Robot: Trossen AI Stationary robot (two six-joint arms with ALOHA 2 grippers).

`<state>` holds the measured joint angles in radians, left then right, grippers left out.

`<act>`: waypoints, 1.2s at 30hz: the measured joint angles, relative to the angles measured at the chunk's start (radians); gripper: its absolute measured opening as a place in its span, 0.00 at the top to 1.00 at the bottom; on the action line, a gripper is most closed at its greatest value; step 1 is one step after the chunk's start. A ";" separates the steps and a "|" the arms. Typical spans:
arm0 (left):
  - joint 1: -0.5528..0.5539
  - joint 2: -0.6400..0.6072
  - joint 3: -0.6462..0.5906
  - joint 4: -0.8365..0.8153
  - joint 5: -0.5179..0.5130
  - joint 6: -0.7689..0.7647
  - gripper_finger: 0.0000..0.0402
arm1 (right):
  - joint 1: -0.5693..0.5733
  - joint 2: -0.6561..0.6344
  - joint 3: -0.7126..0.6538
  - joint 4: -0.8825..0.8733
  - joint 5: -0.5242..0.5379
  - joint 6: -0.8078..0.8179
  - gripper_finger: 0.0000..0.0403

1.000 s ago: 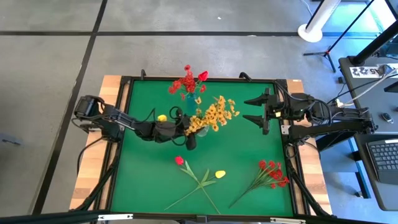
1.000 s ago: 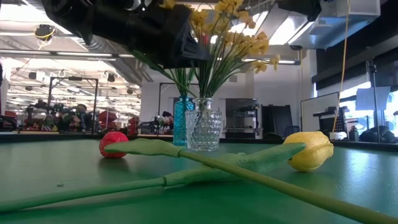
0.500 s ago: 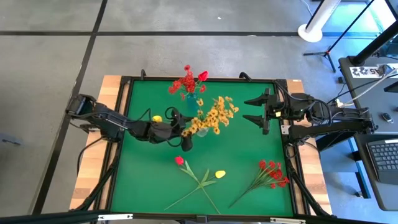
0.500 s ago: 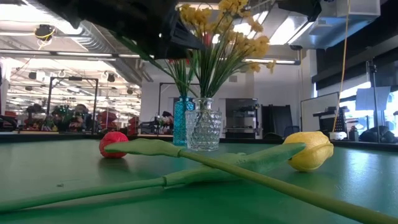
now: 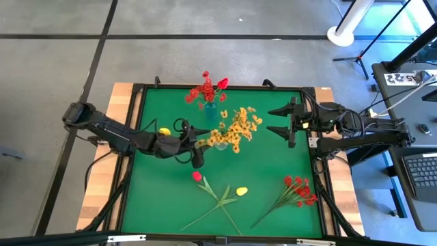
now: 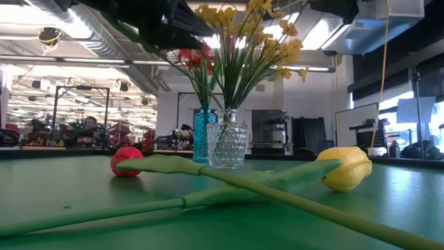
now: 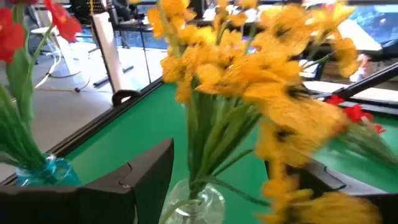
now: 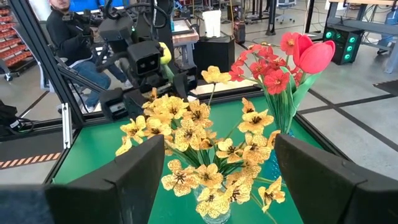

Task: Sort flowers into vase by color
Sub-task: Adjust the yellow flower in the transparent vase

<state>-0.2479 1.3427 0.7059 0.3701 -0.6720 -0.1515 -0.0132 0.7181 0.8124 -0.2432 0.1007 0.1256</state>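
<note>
Left gripper, jaws spread and empty, beside the yellow sprig standing in the clear vase; it should back off level, avoiding blooms; right gripper waits open.

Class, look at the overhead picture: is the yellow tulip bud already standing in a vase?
No. The yellow tulip bud lies flat on the green table, crossed with the red tulip bud, well apart from both vases.
</note>
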 joint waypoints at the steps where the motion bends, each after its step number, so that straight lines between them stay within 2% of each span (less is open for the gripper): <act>1: -0.008 -0.004 0.000 -0.002 0.000 0.000 0.39 | 0.000 0.000 0.000 0.000 0.000 0.000 0.25; 10: -0.057 -0.041 0.000 -0.068 -0.005 -0.001 0.39 | 0.000 0.000 0.000 -0.001 0.000 0.000 0.25; 17: -0.086 -0.063 -0.001 -0.158 -0.103 -0.006 0.39 | 0.000 0.000 0.000 -0.004 -0.008 0.008 0.25; 31: -0.169 -0.154 -0.001 -0.179 -0.211 0.001 0.39 | 0.000 0.000 0.000 -0.033 -0.008 0.025 0.25; 36: -0.175 -0.165 -0.001 -0.179 -0.216 0.004 0.39 | 0.000 0.000 0.000 -0.034 -0.008 0.024 0.25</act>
<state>-0.4229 1.1778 0.7048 0.1913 -0.8877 -0.1477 -0.0132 0.7181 0.8124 -0.2771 0.0925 0.1493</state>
